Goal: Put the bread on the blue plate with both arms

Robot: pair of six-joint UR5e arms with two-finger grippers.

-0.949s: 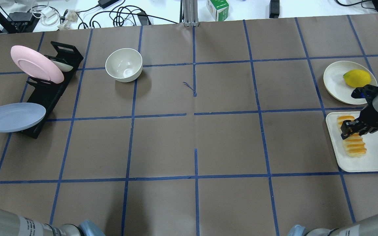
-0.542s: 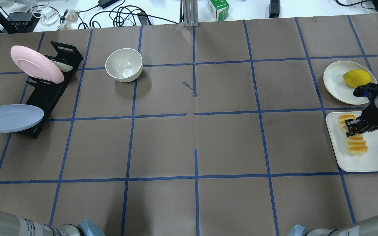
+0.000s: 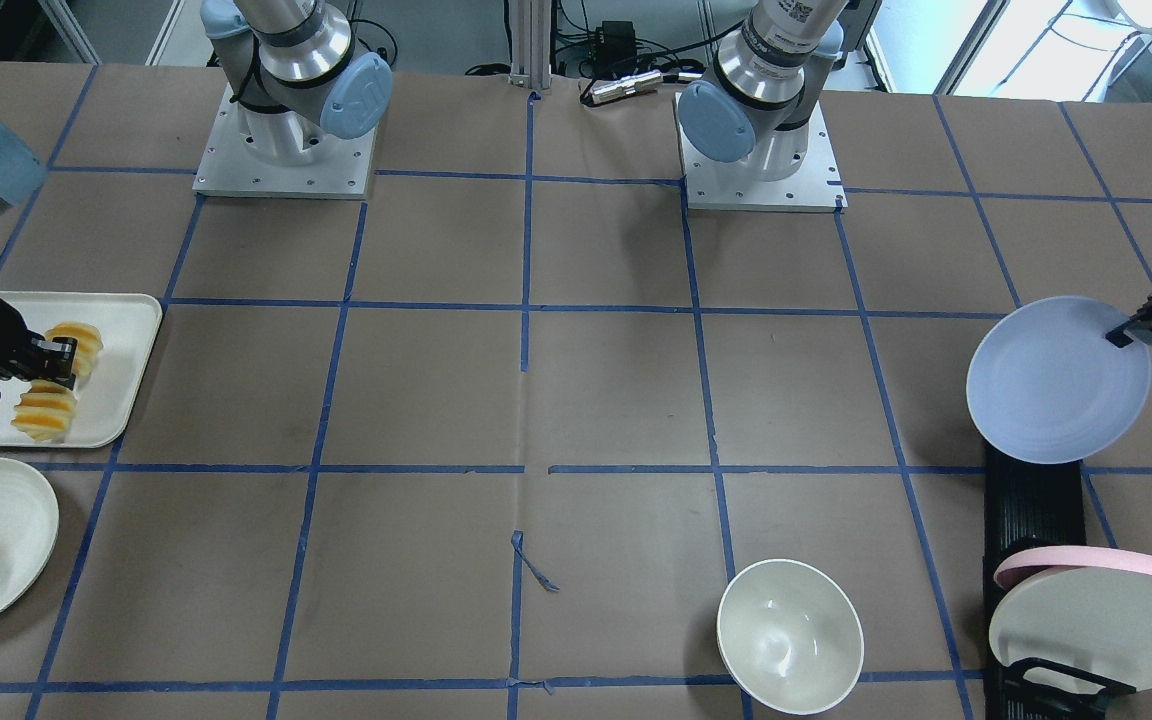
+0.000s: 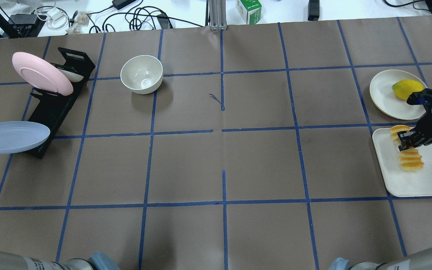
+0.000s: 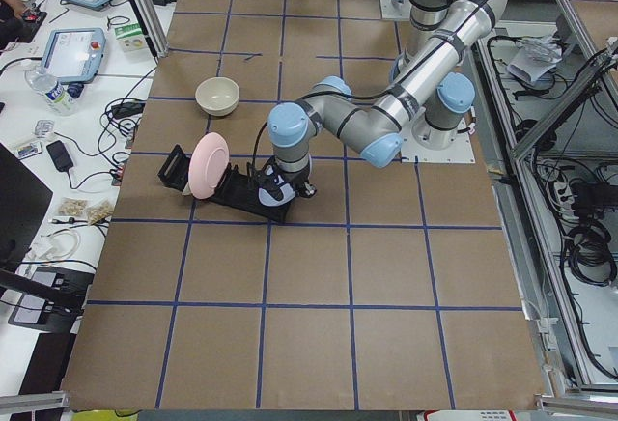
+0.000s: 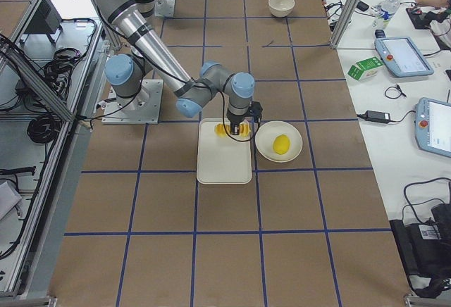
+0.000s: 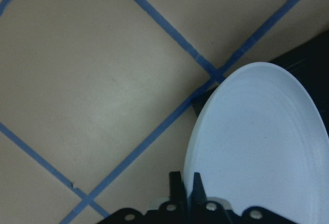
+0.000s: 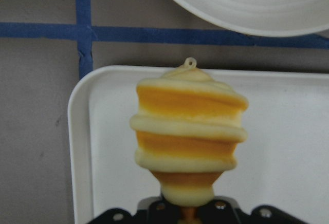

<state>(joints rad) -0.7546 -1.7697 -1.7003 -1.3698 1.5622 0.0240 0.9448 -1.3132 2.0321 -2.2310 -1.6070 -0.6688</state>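
The bread (image 4: 411,162) is an orange-and-cream ridged loaf over the white tray (image 4: 429,183) at the table's right edge. My right gripper (image 4: 406,143) is closing across its middle, so both ends stick out; the right wrist view shows the loaf (image 8: 187,136) held just above the tray. The blue plate (image 4: 11,137) is at the far left, tilted, by the near end of the black rack (image 4: 56,103). My left gripper (image 3: 1126,335) is shut on its rim, as the left wrist view (image 7: 187,185) shows with the plate (image 7: 262,147).
A pink plate (image 4: 41,73) stands in the rack. A cream bowl (image 4: 141,74) sits to the rack's right. A white plate (image 4: 384,93) with a yellow-green fruit (image 4: 407,89) lies just beyond the tray, close to my right wrist.
The blue plate has slid a little left, away from the rack, with my left gripper. My right gripper has shifted right and farther back with the bread in it.
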